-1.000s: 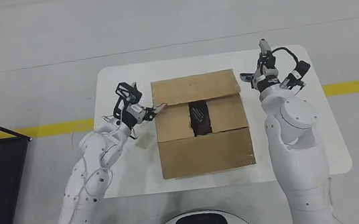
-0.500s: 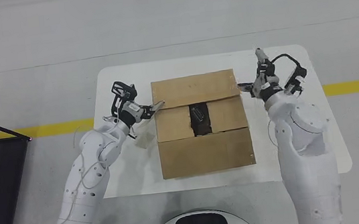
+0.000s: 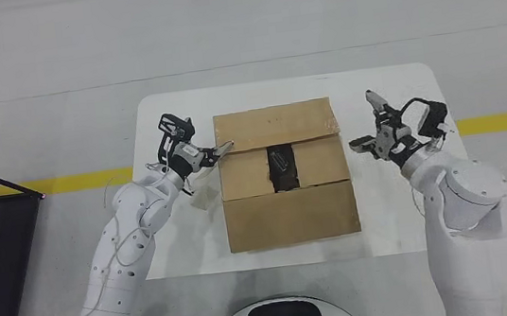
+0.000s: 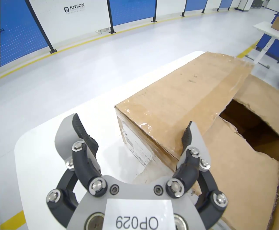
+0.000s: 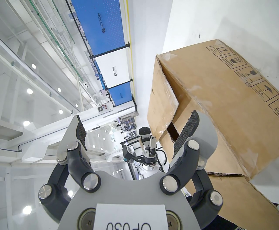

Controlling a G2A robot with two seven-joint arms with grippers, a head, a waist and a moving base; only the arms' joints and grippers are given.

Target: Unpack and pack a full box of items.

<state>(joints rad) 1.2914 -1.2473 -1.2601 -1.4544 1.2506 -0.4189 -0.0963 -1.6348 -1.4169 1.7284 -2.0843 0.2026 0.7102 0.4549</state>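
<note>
Your right pincer (image 3: pixel 369 125) has swung off the far right corner of the box (image 3: pixel 286 202) and now hangs just beside its right wall, jaws spread wide, gripping nothing. The left pincer (image 3: pixel 198 153) has stayed at the far left corner, equally wide and empty. The box sits mid-worktop (image 3: pixel 172 111), flaps mostly closed. The dark gap may show an item. Opening looks barely begun.
</note>
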